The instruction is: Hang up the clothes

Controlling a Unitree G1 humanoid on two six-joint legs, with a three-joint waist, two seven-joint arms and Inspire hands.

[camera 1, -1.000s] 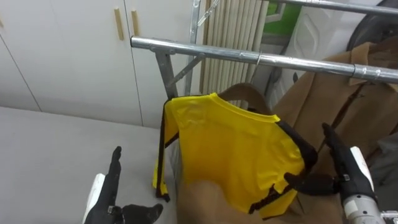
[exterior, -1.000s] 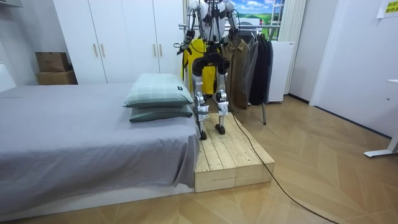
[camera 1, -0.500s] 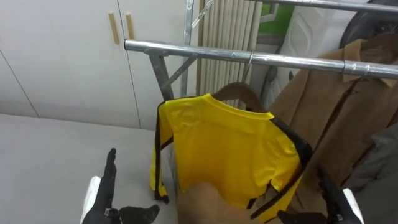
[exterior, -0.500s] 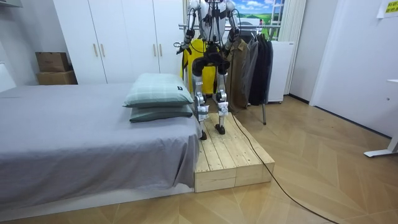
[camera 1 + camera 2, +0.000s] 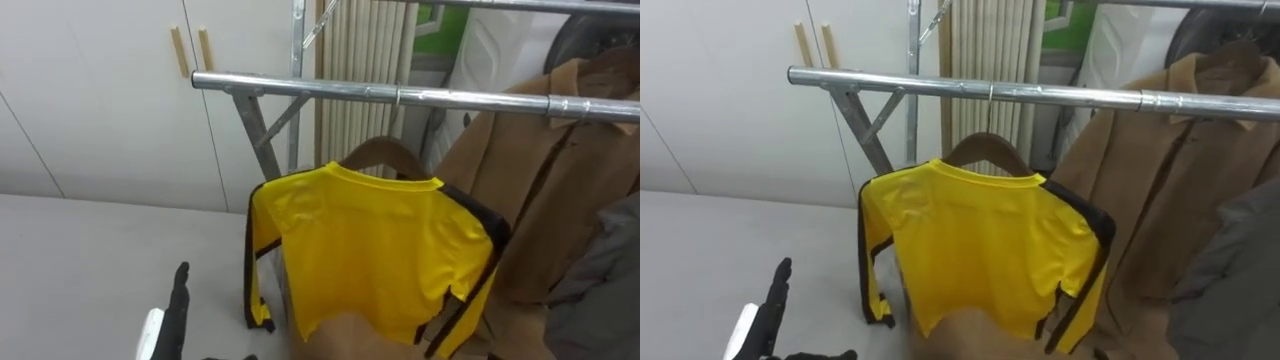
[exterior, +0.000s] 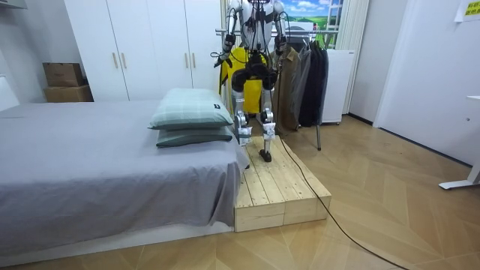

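Observation:
A yellow shirt with black trim sits on a wooden hanger just below the metal clothes rail; the hook cannot be made out. No hand touches the shirt. My left hand shows at the lower left, open with straight fingers pointing up, a short way left of the shirt's sleeve. In the room view I stand on the wooden platform facing the rack, and my right hand is a small shape near the hanging clothes.
A brown coat and a grey garment hang on the rail to the right of the shirt. Tan cloth lies under the shirt's hem. White wardrobe doors stand behind, and the grey bed lies to my left.
My right hand, open beside the shirt's right sleeve a second ago, has dropped out of the eye view. The left hand has stayed at about the same height. The shirt stays hanging; the camera has shifted.

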